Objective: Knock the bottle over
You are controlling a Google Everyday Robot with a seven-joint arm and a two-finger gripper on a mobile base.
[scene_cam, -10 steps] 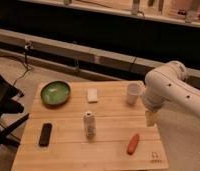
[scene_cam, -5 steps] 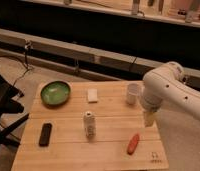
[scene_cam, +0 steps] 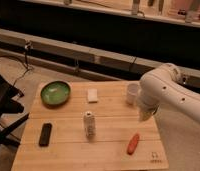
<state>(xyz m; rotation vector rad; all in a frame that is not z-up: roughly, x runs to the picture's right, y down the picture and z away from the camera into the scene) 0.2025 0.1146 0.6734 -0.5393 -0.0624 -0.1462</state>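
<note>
The small white bottle (scene_cam: 89, 124) with a narrower cap stands upright near the middle of the wooden table (scene_cam: 73, 150). My gripper (scene_cam: 144, 115) hangs at the end of the white arm (scene_cam: 168, 92) over the table's right side, well to the right of the bottle and apart from it. It is just in front of the white paper cup (scene_cam: 132, 93).
A green bowl (scene_cam: 55, 92) sits at the back left and a flat white block (scene_cam: 92, 95) at the back middle. A black rectangular object (scene_cam: 45, 134) lies at the front left, an orange-red object (scene_cam: 133, 143) at the front right. A dark chair (scene_cam: 3, 110) stands left.
The arm has shifted slightly left and lower over the table's right side. The bottle and the other objects have not moved.
</note>
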